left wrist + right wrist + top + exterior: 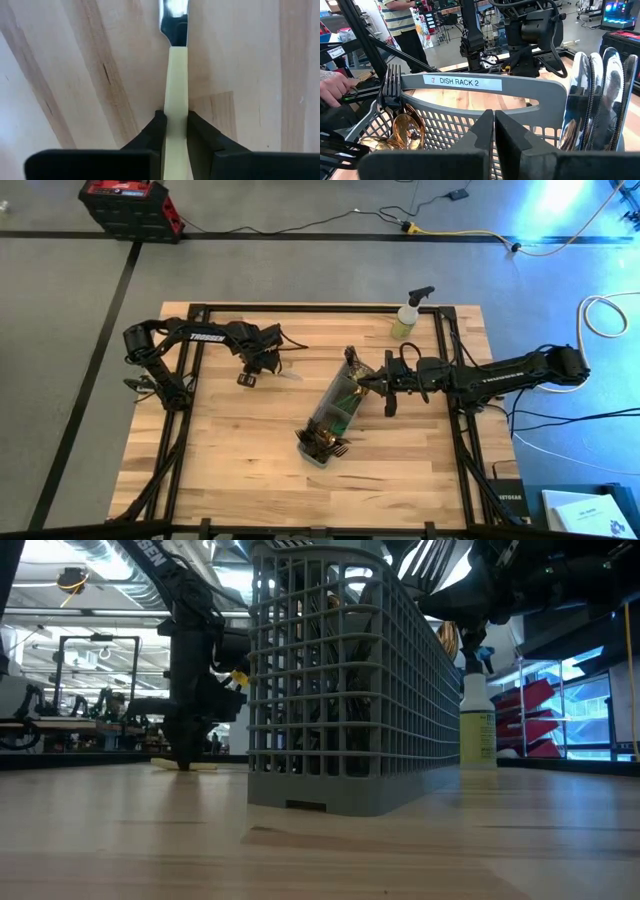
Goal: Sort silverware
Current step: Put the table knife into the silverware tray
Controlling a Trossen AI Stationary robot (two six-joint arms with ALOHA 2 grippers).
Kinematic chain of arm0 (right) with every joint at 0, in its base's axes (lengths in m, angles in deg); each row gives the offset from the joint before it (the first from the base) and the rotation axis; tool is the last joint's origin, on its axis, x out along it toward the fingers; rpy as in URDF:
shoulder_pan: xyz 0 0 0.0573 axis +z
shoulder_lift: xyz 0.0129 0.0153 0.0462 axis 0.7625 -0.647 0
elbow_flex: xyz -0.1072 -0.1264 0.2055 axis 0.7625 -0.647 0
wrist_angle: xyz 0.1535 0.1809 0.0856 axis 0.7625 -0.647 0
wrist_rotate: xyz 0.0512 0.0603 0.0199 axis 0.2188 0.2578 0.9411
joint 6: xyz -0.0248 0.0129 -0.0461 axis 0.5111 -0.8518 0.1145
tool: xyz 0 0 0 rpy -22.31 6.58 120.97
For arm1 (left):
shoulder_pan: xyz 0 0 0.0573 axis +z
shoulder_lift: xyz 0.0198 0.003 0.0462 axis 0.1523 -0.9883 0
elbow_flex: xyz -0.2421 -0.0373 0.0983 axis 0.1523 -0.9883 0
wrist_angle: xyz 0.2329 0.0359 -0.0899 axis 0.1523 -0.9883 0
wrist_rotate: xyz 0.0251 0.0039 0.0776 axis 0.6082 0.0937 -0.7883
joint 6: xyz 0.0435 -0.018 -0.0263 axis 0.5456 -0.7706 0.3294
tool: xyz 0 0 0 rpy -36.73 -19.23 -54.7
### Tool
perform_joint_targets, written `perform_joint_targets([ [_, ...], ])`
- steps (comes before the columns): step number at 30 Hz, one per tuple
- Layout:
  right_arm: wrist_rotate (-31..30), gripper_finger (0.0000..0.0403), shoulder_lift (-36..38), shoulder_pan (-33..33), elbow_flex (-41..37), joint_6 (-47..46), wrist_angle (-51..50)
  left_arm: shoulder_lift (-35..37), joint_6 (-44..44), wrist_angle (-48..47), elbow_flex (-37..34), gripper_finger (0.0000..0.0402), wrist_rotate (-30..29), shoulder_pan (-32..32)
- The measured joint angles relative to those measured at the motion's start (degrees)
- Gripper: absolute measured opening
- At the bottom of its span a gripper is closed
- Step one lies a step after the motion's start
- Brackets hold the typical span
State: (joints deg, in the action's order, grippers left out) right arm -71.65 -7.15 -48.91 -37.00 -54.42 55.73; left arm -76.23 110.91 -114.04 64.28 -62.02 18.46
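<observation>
Left gripper (175, 131): fingers pinch a cream-handled knife (175, 75) lying flat on the desk (230, 470), left of the caddy (335, 415).
Right gripper (494, 131): fingers shut on nothing, held still by the caddy rim.

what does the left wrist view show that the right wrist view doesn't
Only the left wrist view: the left pincer closed on a cream handle lying on the table, its shiny head toward the far end.
Only the right wrist view: the shut right pincer at the caddy rim, a DISH RACK 2 label, knives, a fork, a person behind.
Both: silverware and wooden tabletop.
</observation>
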Motion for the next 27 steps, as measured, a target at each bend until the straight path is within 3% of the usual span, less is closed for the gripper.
perform_joint_targets([
  [9,0.0,0.0000,0.0,0.3,0.0,-0.1,0.0,5.1,-4.7,-2.0,-0.2,0.0001,0.4,-1.4],
  [19,-0.2,0.0000,0.0,0.9,0.0,0.2,0.1,17.5,-8.0,-3.4,-0.1,0.0003,1.1,-1.7],
  [27,-0.3,0.0000,0.0,0.9,0.0,0.0,0.2,18.6,-12.9,-2.5,-2.6,0.0019,-0.7,-2.2],
])
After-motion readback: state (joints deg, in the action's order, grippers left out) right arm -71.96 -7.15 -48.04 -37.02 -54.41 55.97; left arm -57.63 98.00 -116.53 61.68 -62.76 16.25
